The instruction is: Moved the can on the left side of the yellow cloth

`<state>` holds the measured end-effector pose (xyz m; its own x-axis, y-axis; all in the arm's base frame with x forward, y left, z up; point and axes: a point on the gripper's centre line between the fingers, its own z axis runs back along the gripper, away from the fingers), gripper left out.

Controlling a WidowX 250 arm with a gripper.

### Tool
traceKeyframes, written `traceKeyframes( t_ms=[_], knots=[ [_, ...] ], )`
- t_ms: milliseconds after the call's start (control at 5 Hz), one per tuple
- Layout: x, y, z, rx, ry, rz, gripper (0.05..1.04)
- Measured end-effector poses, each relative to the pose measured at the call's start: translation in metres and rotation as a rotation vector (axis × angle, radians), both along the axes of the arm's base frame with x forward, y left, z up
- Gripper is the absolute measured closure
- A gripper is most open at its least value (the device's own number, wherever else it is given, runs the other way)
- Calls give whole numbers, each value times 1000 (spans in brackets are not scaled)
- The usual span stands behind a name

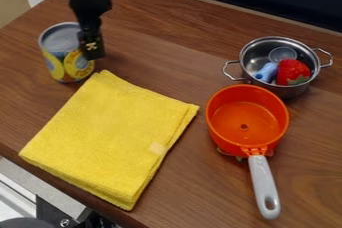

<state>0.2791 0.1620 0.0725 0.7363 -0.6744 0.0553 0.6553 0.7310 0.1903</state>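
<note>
You have the hand (92,51) right against or just beside the can (65,61); I cannot tell whether it is wide or narrow, or whether it grips. The can is upright toward the worktop's (157,32) left edge, just off the upper-left corner of the yellow cloth (110,134). I judge you are at the grasp or the release: if placing, check it stands firm, then open and lift straight up; if picking, square up before closing, or it may tip. The metal pot (284,91) holds a strawberry (292,71), a blue piece (266,72) and a clear cup (282,54). Inside the orange pan (220,133) you see its bottom.
</note>
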Motion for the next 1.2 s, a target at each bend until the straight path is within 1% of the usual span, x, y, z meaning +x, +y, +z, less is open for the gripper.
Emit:
traceKeyframes(
  t_ms=[200, 400, 600, 800, 1000, 1200],
  knots=[
    [-18, 0, -2, 2, 20, -36, 97],
    [-31, -4, 2, -11, 13, -87, 97],
    [-40, -3, 6, -21, 18, -113, 98],
    [-40, -2, 7, -23, 7, -109, 97],
    [-19, 2, 15, -6, -26, -16, 97],
    [1, -12, 21, -29, -18, 35, 97]
  ],
)
